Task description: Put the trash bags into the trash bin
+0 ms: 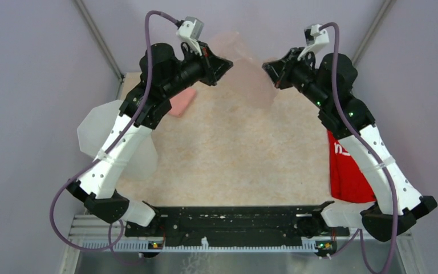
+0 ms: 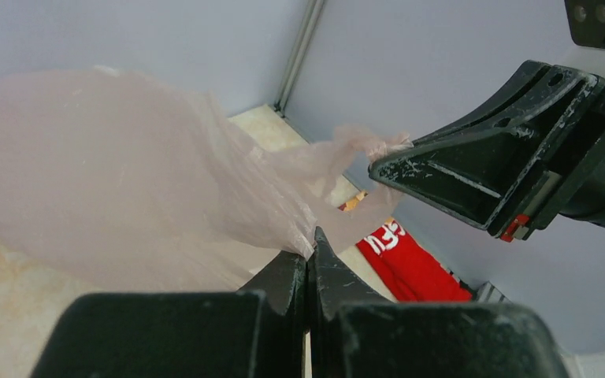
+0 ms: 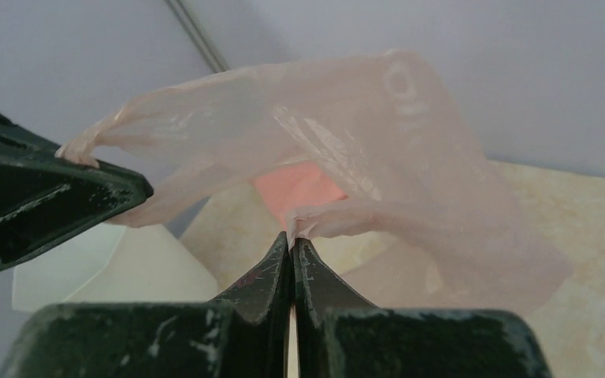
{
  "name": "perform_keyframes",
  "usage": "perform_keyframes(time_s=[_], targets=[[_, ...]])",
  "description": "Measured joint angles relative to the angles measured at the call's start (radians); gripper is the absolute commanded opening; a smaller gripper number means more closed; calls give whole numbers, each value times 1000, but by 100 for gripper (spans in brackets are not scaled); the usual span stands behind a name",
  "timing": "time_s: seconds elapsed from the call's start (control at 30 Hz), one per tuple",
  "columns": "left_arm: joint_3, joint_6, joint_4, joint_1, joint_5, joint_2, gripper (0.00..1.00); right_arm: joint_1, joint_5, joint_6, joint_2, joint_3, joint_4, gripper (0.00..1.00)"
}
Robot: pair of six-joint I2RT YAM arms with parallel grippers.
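Note:
The thin pale pink trash bag (image 1: 250, 71) hangs in the air at the back of the table, stretched between both grippers. My left gripper (image 1: 228, 64) is shut on one edge of the trash bag (image 2: 126, 181). My right gripper (image 1: 267, 67) is shut on the other edge of the trash bag (image 3: 378, 157). In the left wrist view the right gripper (image 2: 378, 167) pinches a bunched corner of film. The white faceted trash bin (image 1: 100, 134) lies at the left, partly hidden under my left arm; it also shows in the right wrist view (image 3: 110, 272).
A folded salmon-pink cloth (image 1: 181, 101) lies on the table beside my left arm, seen through the film in the right wrist view (image 3: 299, 189). A flat red packet (image 1: 347, 171) with white lettering lies under my right arm. Purple walls close in all round.

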Motion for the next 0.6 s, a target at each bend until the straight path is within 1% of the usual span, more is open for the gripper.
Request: perform_keyframes(time_s=[0.1, 0.23, 0.33, 0.47, 0.6], targets=[[-1, -17, -35, 0, 2, 5, 0, 0, -81, 27, 0, -31, 10, 0], [14, -51, -60, 0, 5, 10, 0, 0, -209, 66, -2, -51, 100, 0], [61, -89, -87, 0, 5, 41, 0, 0, -298, 88, -5, -96, 179, 0], [67, -122, -97, 0, 11, 60, 0, 0, -386, 117, -5, -176, 262, 11], [67, -158, -109, 0, 25, 77, 0, 0, -443, 150, -5, -241, 327, 24]])
